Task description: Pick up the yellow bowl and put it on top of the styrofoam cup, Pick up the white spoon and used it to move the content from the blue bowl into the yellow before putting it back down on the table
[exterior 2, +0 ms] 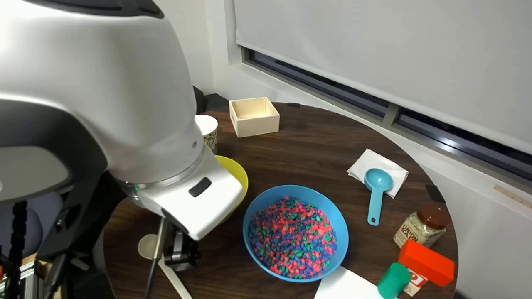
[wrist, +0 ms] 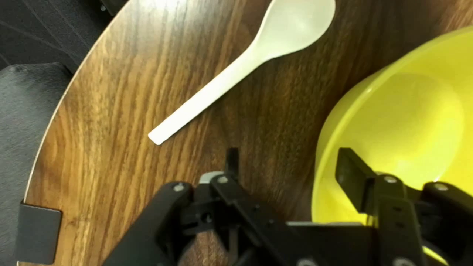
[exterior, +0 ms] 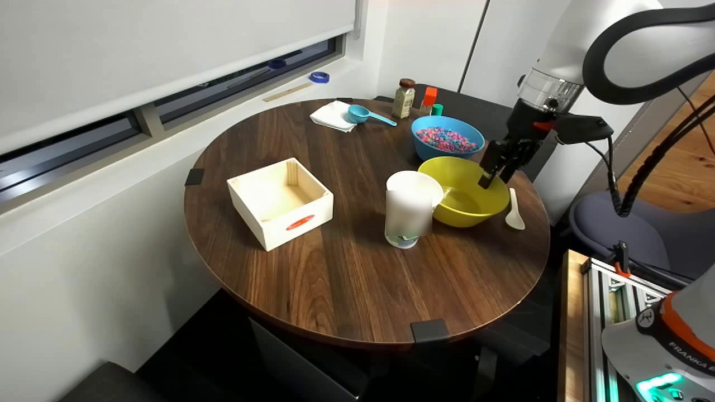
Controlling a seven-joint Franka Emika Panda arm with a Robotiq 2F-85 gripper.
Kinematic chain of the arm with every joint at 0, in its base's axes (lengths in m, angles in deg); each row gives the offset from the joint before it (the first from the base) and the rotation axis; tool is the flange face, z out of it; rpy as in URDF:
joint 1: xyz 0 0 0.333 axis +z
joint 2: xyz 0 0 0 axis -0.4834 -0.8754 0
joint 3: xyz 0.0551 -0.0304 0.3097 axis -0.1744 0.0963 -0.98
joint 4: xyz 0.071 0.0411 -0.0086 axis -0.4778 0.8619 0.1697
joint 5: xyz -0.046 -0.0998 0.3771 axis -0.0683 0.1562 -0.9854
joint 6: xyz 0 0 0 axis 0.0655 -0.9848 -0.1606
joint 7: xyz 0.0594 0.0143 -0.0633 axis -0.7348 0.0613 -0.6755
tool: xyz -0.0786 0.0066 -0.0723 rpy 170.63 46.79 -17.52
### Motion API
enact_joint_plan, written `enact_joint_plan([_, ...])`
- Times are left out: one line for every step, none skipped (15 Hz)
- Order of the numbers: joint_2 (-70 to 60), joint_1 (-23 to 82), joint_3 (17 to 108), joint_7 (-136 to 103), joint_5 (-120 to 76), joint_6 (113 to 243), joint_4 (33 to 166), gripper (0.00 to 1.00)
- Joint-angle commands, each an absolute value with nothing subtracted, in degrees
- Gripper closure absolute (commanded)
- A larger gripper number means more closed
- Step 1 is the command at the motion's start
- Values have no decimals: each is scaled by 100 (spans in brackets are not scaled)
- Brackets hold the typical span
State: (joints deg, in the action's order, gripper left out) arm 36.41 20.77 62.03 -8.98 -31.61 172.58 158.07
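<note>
Yellow bowl (exterior: 455,192) sits upright on the bench (exterior: 313,290), between 2 and 3 o'clock from the bench's middle in an exterior view. The end effector (wrist: 290,166) is at the bowl's 2 o'clock side, released: in the wrist view its jaws stand spread astride the wall, 1 showing against the bowl's inside, 1 out over the wood. Whether either touches the wall, I cannot tell.

With the yellow bowl as the clock's centre in an exterior view, the styrofoam cup (exterior: 405,209) stands upright at 8 o'clock, overlapping the bowl's outline; I cannot tell if they touch, and much of the cup's side is blurred. At 4 o'clock, just beside the bowl, the white spoon (wrist: 260,50) lies on the bench; the wrist view shows its handle pointing to nearly 8 o'clock. Between 11 and 12 o'clock, near, is the blue bowl (exterior: 448,121) with the content (exterior: 447,140) in it, small pink, blue and green pieces.

Well apart at 9 o'clock stands a pale wooden box (exterior: 279,233). Between 10 and 11 o'clock a blue scoop (exterior: 359,114) rests on a white napkin (exterior: 329,114). At 11 o'clock stands a brown-capped jar (exterior: 403,101), with a red-topped container (exterior: 429,95) and a green cylinder (exterior: 437,109) near it.
</note>
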Motion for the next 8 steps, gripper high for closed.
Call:
enact_joint_plan([3451,2150,6260,-907,-3378,17361,15728,61])
enact_joint_plan([3435,2146,6258,-905,-3383,17364,15721,69])
enact_joint_plan([3423,2144,6259,-907,-3389,17362,15710,76])
enact_joint_plan([3420,2140,6257,-906,-3386,17361,15704,83])
enact_joint_plan([3427,2129,6242,-904,-3341,17378,15708,91])
enact_joint_plan([3433,2122,6233,-910,-3308,17381,15710,98])
enact_joint_plan([3446,2120,6231,-913,-3298,17378,15714,100])
enact_joint_plan([3453,2121,6233,-922,-3297,17377,15710,100])
